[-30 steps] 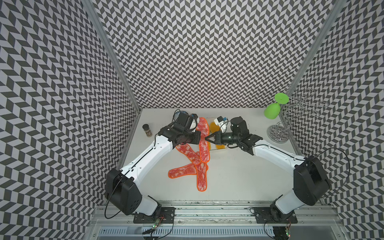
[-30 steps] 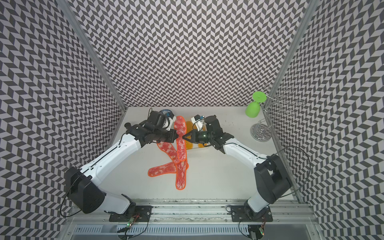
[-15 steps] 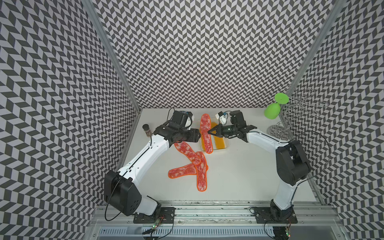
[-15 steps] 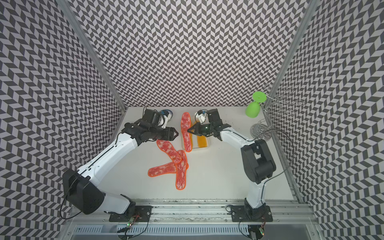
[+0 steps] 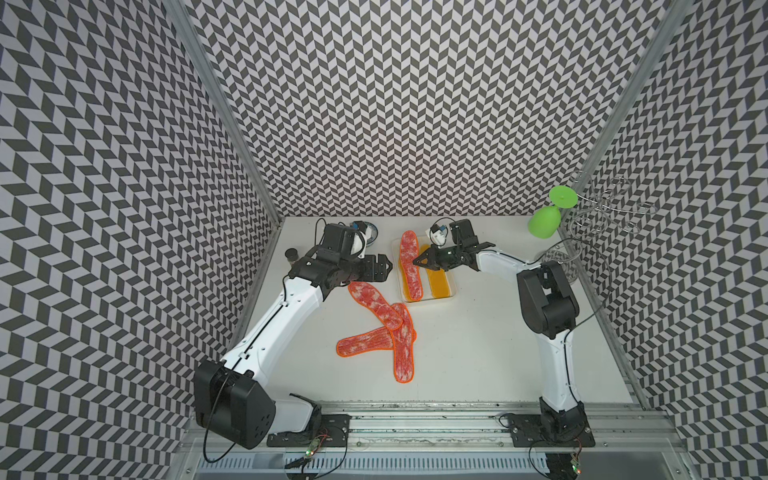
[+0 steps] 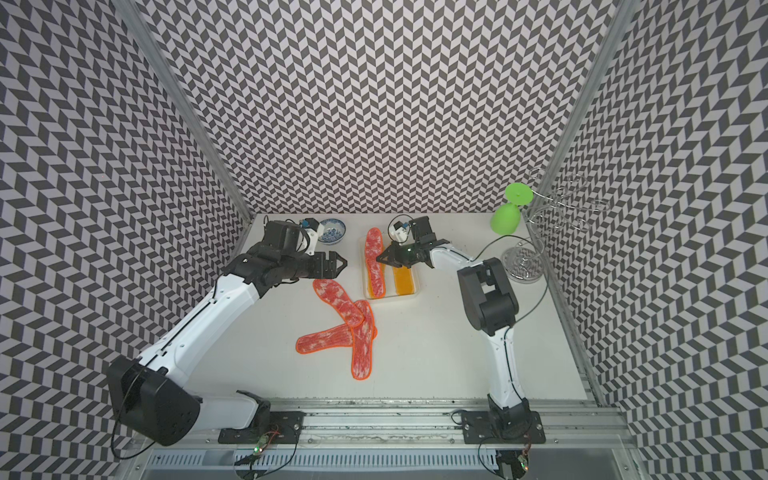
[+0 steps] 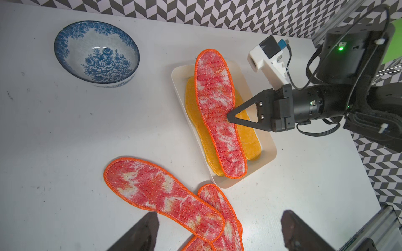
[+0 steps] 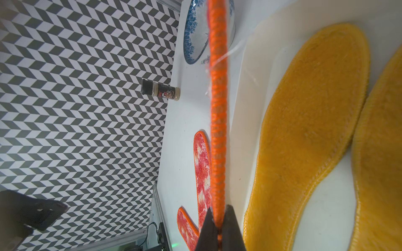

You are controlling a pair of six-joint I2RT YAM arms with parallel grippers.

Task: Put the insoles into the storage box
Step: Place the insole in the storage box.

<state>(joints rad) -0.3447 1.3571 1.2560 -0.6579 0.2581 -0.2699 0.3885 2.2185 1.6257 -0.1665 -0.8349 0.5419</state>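
Letting go and drawing back is what the left end effector [image 5: 384, 268] has done since a second ago: it was at the mottled insole [image 7: 217, 113] then, and now hangs released and empty, well to the side of it. The right end effector [image 7: 229, 116] is clenched on that insole's orange edging about mid-length. The insole stretches away from it both ways over the two yellow insoles [image 7: 208, 152] in the storage box [image 7: 178, 91], one end poking past the rim. So the third placement looks nearly finished. Next, I judge, the right should nudge the insole lengthwise until it clears the rim, then let go. The left can then drop to the three loose mottled insoles [image 5: 397, 328] on the worktop [image 5: 478, 353] just beneath it.
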